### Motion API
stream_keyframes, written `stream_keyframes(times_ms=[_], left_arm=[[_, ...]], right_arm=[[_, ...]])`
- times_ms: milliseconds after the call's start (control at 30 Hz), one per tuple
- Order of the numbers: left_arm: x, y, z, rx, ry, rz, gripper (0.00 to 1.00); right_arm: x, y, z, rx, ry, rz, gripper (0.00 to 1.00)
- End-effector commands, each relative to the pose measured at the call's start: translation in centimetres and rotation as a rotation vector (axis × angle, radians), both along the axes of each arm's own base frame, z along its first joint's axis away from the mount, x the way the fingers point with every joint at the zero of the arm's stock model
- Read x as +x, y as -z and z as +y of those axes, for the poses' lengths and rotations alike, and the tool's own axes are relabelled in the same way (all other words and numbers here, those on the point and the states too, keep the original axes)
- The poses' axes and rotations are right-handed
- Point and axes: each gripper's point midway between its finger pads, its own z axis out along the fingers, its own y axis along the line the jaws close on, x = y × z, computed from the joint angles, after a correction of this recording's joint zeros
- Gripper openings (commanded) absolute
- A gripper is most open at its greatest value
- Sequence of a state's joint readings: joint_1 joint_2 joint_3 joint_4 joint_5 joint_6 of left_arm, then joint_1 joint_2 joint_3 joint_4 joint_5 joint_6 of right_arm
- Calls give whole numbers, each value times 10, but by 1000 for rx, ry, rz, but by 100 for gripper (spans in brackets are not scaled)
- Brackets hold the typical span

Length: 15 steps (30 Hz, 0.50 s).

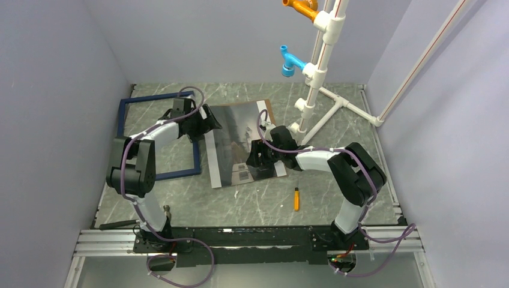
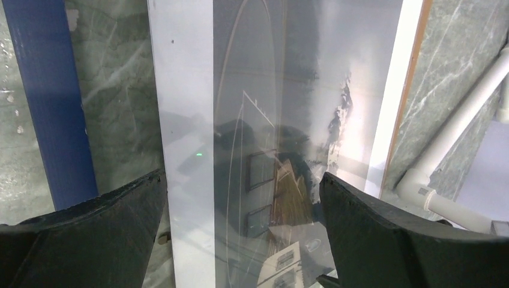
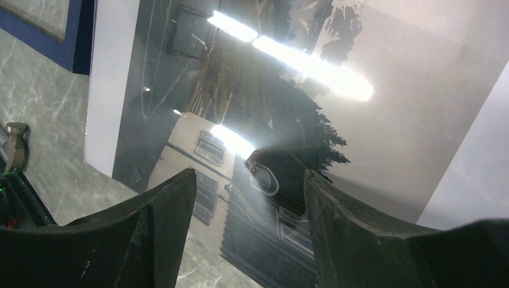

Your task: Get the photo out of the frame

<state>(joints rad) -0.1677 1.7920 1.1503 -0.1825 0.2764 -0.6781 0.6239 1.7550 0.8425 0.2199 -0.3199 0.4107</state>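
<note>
**Photo lying free of its frame, both grippers poised over it**

Near the arm bases, a small orange-handled tool (image 1: 296, 198) lies unused on the grey marbled worktop (image 1: 252, 204). Beyond it the right gripper (image 3: 249, 180) hangs over the photo's (image 1: 237, 144) near right part. Its jaws are partly apart and nothing sits between them; contact with the print cannot be told. The photo is a glossy, reflective rectangle with a dark house scene, white strips along both long sides and a brown board edge. It lies flat on the worktop, outside the frame (image 1: 177, 174), so the removal appears done. The left gripper (image 2: 243, 180), jaws spread wide, straddles the photo's left strip, probably to steady or shift it. Just beside the photo, not touching, lies the thin navy frame, with bare worktop showing through its opening. Farthest stands a white pipe stand (image 1: 315, 78).
</note>
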Motion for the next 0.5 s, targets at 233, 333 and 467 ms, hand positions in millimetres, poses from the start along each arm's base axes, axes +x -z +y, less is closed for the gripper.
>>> stream_keyframes(times_ms=[233, 333, 467], left_arm=[[-17, -52, -21, -127, 54, -79, 99], [-20, -55, -23, -134, 61, -79, 99], [-23, -58, -27, -145, 72, -77, 99]], right_arm=[[-16, 34, -14, -89, -1, 97, 68], [-17, 34, -14, -89, -5, 96, 68], [-17, 34, -14, -89, -2, 97, 68]])
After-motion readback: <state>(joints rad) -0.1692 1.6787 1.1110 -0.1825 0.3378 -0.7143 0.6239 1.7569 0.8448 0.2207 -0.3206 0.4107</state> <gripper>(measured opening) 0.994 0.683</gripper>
